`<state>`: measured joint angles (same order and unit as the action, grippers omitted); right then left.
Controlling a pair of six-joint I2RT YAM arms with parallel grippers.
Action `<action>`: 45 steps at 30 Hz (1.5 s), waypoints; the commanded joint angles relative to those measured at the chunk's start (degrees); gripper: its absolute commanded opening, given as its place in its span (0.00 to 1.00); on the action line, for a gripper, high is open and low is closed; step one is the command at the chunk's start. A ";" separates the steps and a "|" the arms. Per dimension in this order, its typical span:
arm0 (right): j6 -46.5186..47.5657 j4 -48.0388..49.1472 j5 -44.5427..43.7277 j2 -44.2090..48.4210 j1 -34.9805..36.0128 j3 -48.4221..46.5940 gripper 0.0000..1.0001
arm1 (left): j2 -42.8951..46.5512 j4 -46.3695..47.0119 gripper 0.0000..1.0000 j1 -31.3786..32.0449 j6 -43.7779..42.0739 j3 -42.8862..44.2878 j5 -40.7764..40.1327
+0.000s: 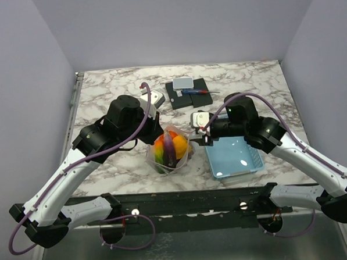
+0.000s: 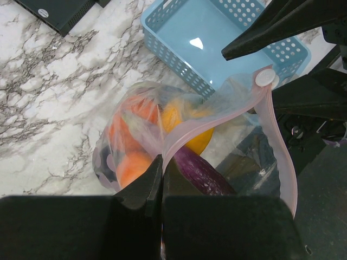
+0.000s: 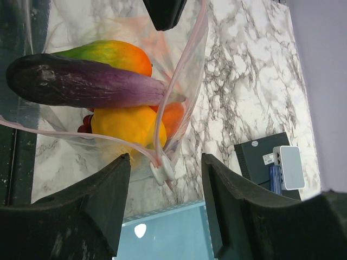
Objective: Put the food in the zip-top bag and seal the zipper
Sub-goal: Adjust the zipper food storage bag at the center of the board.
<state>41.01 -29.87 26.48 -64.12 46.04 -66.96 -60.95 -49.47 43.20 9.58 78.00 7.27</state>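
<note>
My left gripper [image 2: 162,176] clamps the clear pink plastic bag's [image 2: 124,130] zipper [image 2: 283,157], right gripper [image 3: 165,162] spread wide around its white slider [image 3: 161,172]; a protruding purple eggplant [image 3: 87,84] could jam sealing.

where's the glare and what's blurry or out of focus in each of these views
top external: sharp and evenly lit, two white glare spots on the light-blue basket floor; left wrist: one glare patch in the basket, left fingers dark and soft up close, food hazy behind the zip-top bag film; right wrist: right fingers blurred, eggplant crisp
</note>
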 commanded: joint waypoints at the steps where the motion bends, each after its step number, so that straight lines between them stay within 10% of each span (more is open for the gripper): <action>1: 0.38 1.16 3.50 -0.57 -0.25 -2.27 0.59 | 0.28 -0.32 0.00 -0.30 -0.44 0.87 1.03; 10: 0.39 -0.17 3.61 -0.42 -0.25 -2.56 0.38 | 0.39 -0.24 0.00 -0.22 -0.14 0.08 0.61; 15: -0.06 -0.62 2.49 0.05 -0.25 -2.93 0.02 | 0.81 -0.25 0.00 -0.31 0.06 -0.25 0.58; 38: -13.95 -17.78 7.70 -4.83 0.13 -19.30 0.01 | 6.72 -1.44 0.04 -0.23 -2.52 0.01 -1.97; 45: -16.27 -18.75 9.04 -5.42 1.27 -20.06 0.01 | 7.52 0.23 0.21 -0.28 -3.11 2.37 -2.20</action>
<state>27.51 -47.97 32.77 -69.45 46.59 -84.99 -54.59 -50.65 43.20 7.75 77.89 6.68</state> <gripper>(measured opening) 0.081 0.130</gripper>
